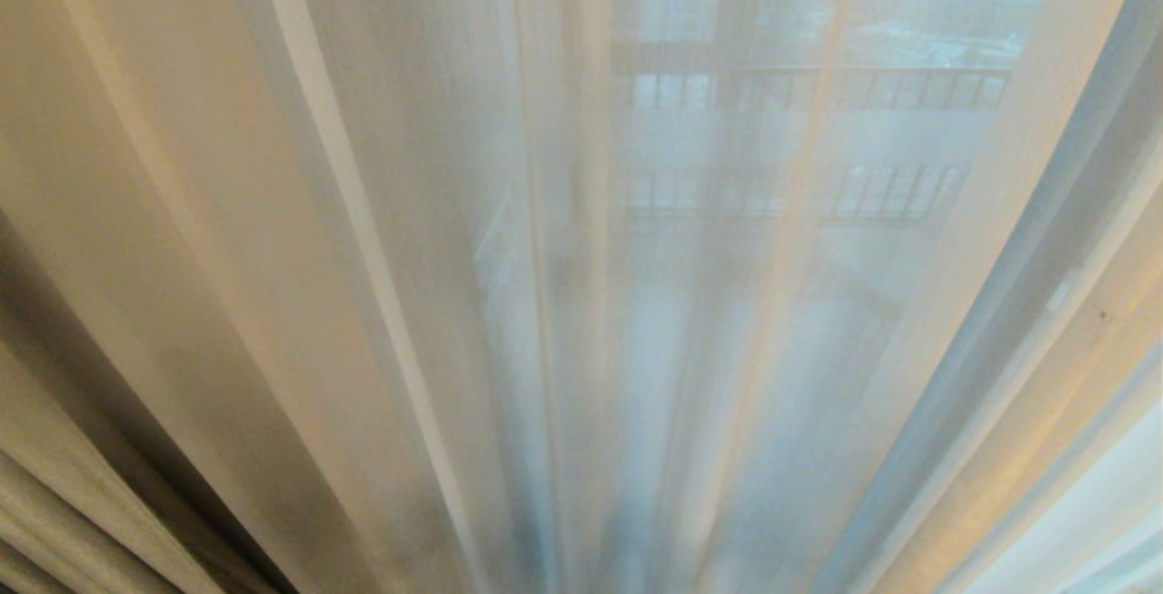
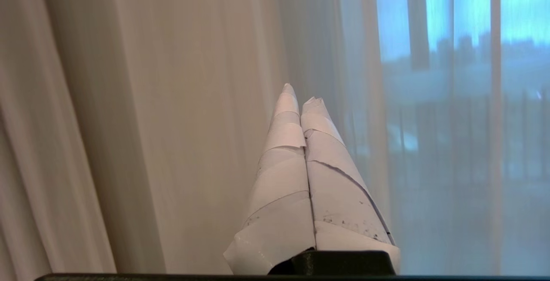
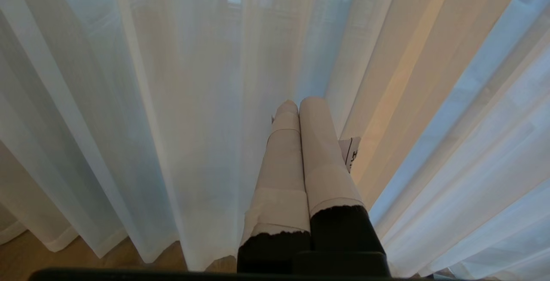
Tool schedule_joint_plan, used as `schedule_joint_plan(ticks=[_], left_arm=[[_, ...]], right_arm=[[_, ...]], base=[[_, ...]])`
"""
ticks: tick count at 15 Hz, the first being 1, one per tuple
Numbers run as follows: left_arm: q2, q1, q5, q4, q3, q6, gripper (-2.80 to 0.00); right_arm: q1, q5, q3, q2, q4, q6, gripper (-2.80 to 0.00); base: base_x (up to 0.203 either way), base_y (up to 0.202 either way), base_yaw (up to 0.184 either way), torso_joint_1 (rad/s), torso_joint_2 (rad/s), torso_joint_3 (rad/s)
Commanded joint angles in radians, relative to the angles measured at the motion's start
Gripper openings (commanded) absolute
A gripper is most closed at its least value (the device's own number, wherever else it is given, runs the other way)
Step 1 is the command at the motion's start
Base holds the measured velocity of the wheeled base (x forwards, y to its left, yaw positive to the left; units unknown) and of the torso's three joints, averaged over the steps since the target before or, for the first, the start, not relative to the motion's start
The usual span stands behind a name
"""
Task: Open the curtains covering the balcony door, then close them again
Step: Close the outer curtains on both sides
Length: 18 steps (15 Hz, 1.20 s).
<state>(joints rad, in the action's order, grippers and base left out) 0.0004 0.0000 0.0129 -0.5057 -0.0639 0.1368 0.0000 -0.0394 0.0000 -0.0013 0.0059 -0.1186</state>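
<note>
The left gripper point(image 2: 300, 96) is seen w/ its white-taped fingers point(image 2: 283, 178) pressed tip to tip, nothing pinched between them; it is pointed at the curtains point(image 2: 172, 100), just short of the fabric. The right gripper point(image 3: 299, 102) is likewise closed on nothing, its pale-wrapped fingers point(image 3: 322, 156) side by side & aimed at the foot of the sheers point(image 3: 180, 122), near a strip of wooden floor point(image 3: 25, 259). A small white tag point(image 3: 351, 154) w/ black print is glimpsed just beside the right fingers; the writing can't be read.

No containers are shown.

The curtains are drawn across the whole head view: thin white see-through sheers point(image 1: 563, 303) in long pleats at centre, heavier opaque grey-beige drapes point(image 1: 100, 303) bunched at the robot's left. Behind the sheers, the balcony door point(image 1: 731, 22) is made out only as a dark upright frame, w/ a dark barred railing point(image 1: 818, 85) & hazy buildings beyond.
</note>
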Motion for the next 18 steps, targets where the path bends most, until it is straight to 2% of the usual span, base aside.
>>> schedule_joint_plan(ticks=[1, 2, 4, 6, 8, 10, 12, 13, 18], left_arm=[[0.000, 0.001, 0.005, 0.009, -0.063, 0.005, -2.80], [0.000, 0.001, 0.006, 0.029, -0.095, 0.006, -2.80], [0.000, 0.001, 0.008, 0.147, -0.174, 0.004, -2.80], [0.000, 0.000, 0.035, 0.236, -0.198, 0.001, -2.80], [0.000, 0.000, 0.050, 0.269, -0.170, -0.018, -2.80], [0.000, 0.000, 0.054, 0.255, -0.096, 0.005, -2.80], [0.000, 0.000, 0.055, 0.178, -0.011, 0.016, -2.80], [0.000, 0.000, 0.055, 0.136, 0.003, 0.019, -2.80], [0.000, 0.000, 0.052, 0.155, -0.030, 0.035, -2.80]], right_arm=[[0.000, -0.001, 0.000, 0.001, 0.000, -0.001, -2.80], [0.000, -0.001, 0.000, 0.001, 0.002, -0.001, -2.80], [0.000, -0.001, 0.000, 0.001, 0.000, -0.001, -2.80], [0.000, -0.001, 0.000, 0.001, 0.001, -0.001, -2.80], [0.000, -0.001, 0.000, 0.001, 0.001, -0.001, -2.80], [0.000, -0.001, 0.000, 0.001, 0.000, -0.001, -2.80], [0.000, -0.001, 0.000, 0.001, 0.000, -0.001, -2.80], [0.000, -0.001, 0.000, 0.001, 0.000, -0.001, -2.80], [0.000, -0.001, 0.000, 0.001, 0.002, -0.001, -2.80]], base=[[0.000, 0.000, 0.000, 0.000, 0.00, 0.000], [0.000, 0.000, 0.000, 0.000, 0.00, 0.000], [0.000, 0.000, 0.000, 0.000, 0.00, 0.000], [0.000, 0.000, 0.000, 0.000, 0.00, 0.000], [0.000, 0.000, 0.000, 0.000, 0.00, 0.000], [0.000, 0.000, 0.000, 0.000, 0.00, 0.000], [0.000, 0.000, 0.000, 0.000, 0.00, 0.000], [0.000, 0.000, 0.000, 0.000, 0.00, 0.000], [0.000, 0.000, 0.000, 0.000, 0.00, 0.000]])
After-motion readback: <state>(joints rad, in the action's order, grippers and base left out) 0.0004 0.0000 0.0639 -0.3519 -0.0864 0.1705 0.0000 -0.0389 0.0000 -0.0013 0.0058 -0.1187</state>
